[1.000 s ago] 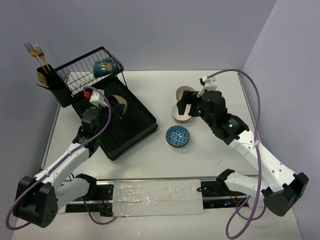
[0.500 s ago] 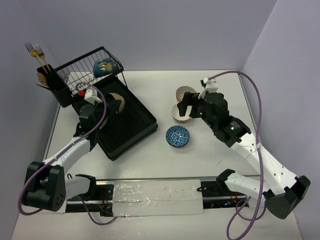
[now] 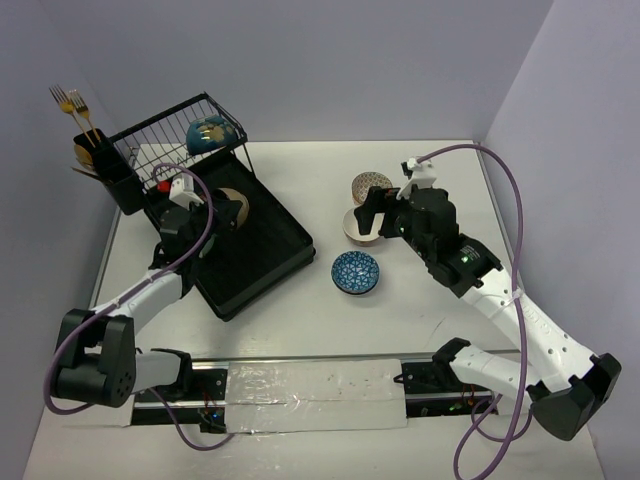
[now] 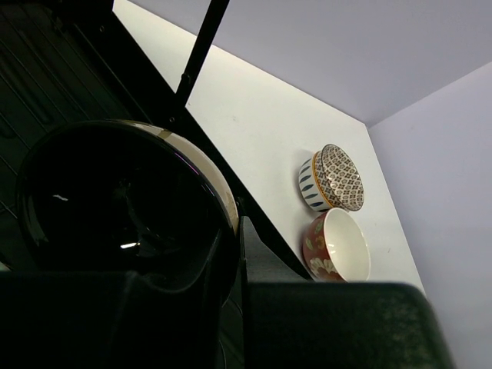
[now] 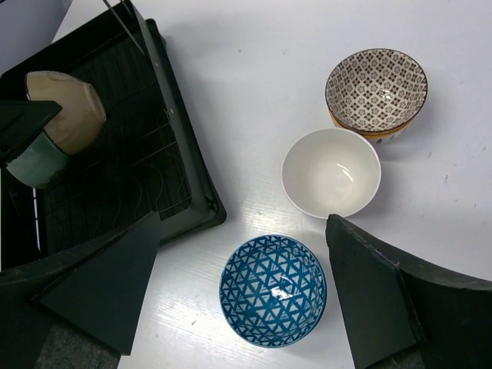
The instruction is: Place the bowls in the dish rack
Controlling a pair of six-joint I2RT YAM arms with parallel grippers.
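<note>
The left gripper [image 3: 218, 213] pinches a cream bowl [image 3: 236, 203] by its rim over the dish rack [image 3: 262, 252] at ten o'clock on the table, while the right gripper [image 3: 372, 218], jaws spread wide, hovers over a white bowl [image 3: 358, 228], with a patterned bowl [image 3: 371, 186] just beside it at twelve and a blue bowl [image 3: 355, 272] at six

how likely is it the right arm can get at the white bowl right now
Probably yes: the right tool hangs open well above the white bowl, nothing covers it, and only the patterned bowl crowds one side.
</note>
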